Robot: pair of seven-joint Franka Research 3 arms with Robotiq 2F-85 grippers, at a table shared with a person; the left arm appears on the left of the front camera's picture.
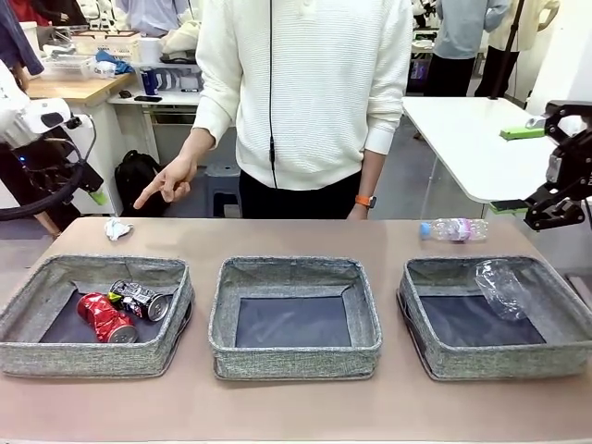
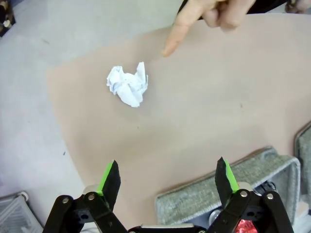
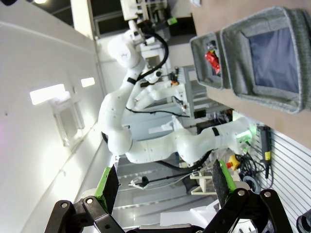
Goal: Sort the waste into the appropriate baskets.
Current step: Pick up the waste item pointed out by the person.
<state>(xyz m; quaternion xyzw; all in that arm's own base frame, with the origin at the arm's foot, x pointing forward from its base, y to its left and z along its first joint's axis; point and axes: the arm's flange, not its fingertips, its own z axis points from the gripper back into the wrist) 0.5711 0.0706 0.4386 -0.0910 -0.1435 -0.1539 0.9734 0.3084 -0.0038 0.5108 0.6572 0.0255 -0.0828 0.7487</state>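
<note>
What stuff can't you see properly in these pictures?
- Left wrist view: the red can is mostly hidden behind the left claw and cut by the bottom edge.
- Left wrist view: the pointing hand is cut off by the top edge.
- Front view: the label on the bottle lying on the table is too small to read.
- Front view: the print on the dark can is too small to read.

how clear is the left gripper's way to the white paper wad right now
Probably clear: the left gripper is open, and the paper wad lies on bare table ahead, nothing between them. The person's pointing finger is close beside the wad, not touching.
</note>
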